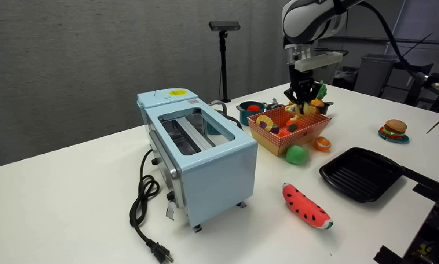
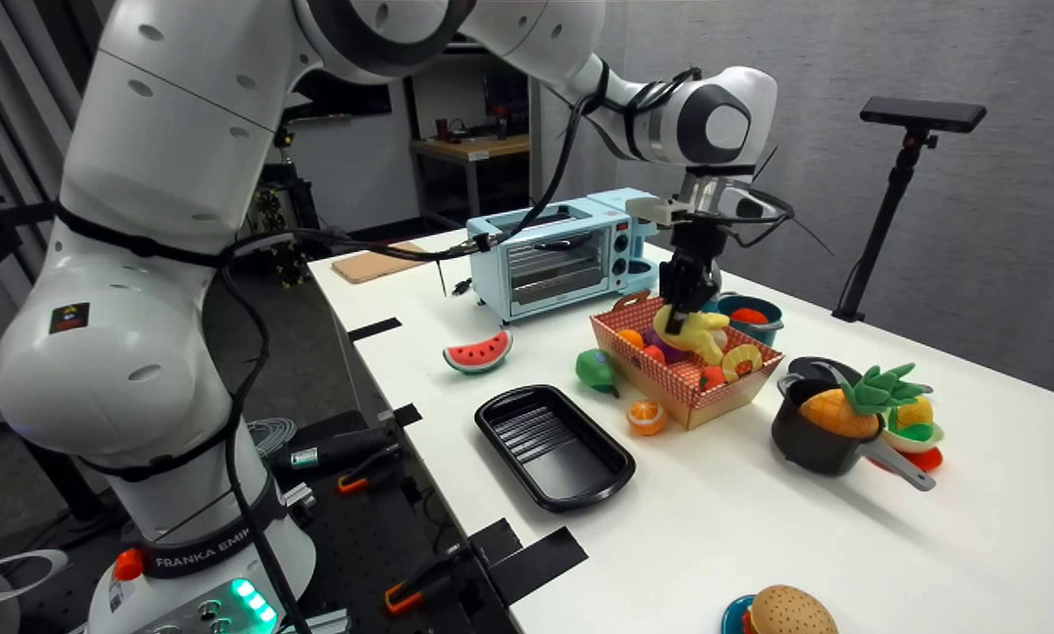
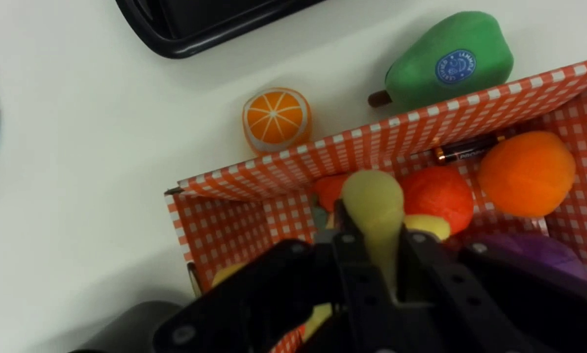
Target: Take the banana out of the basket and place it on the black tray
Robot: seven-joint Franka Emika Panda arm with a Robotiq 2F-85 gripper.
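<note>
One basket (image 2: 637,379): red-checked inside, upright on the white table (image 1: 87,209), seen in both exterior views.
Basket contents: in the wrist view, an orange fruit (image 3: 527,174) beside a red fruit (image 3: 440,198), a battery (image 3: 470,148) near the wall, a purple piece (image 3: 533,252) partly hidden; in an exterior view, a pineapple slice (image 1: 264,123) by one end.
Banana (image 2: 699,334): held at rim height over the basket; whether it touches anything below, I cannot tell.
Gripper (image 3: 375,224): fingers pressed to both sides of the banana, its pale rounded end sticking out between them.
Black tray (image 1: 362,172): flat on the table, ribbed floor up, apart from the basket.
Between tray and basket: an orange half (image 3: 276,120) and a green fruit (image 3: 450,63), both near the basket wall.
Teal pot (image 1: 244,116): just beside the basket, a red piece (image 1: 253,107) in it.
Dark pot (image 2: 808,449): a pineapple (image 2: 842,412) tilted in it, green leaves above the rim.
Pale bowl (image 2: 923,444): a yellow-and-green piece (image 2: 916,411) in it.
Blue plate (image 1: 405,140): bears a burger (image 1: 395,126).
</note>
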